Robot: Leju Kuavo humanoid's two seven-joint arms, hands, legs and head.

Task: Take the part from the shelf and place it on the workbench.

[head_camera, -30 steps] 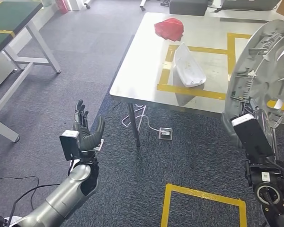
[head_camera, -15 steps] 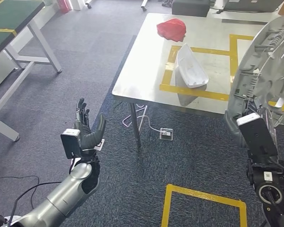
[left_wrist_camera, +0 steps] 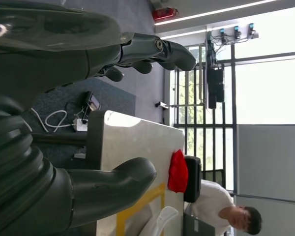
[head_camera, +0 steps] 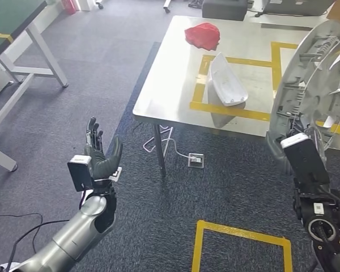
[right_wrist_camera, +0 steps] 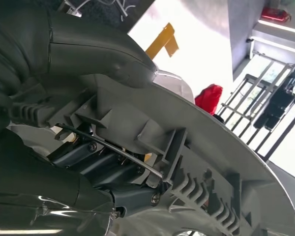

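Note:
A large round grey plastic part (head_camera: 318,85), ribbed on its inner face, stands upright at the right of the head view. My right hand (head_camera: 284,153) grips its lower rim; the thumb (right_wrist_camera: 101,49) lies over the rim of the part (right_wrist_camera: 198,167) and the darker fingers sit behind it. It hangs over the near right of the grey workbench (head_camera: 168,85). My left hand (head_camera: 99,156) is raised over the carpet, left of the bench, fingers apart and holding nothing; its thumb (left_wrist_camera: 108,184) and fingers (left_wrist_camera: 157,49) stand wide.
On the workbench lie a white curved shell (head_camera: 224,79) inside yellow tape lines and a red cloth (head_camera: 202,34) farther back. A socket and cables (head_camera: 196,160) sit under the bench. A yellow tape square (head_camera: 241,246) marks the carpet. A green table (head_camera: 10,22) stands far left. A person (left_wrist_camera: 227,211) sits beyond the bench.
The whole picture has shifted a little as the camera moved; the left hand sits slightly lower and further left. The right hand still holds the part the same way.

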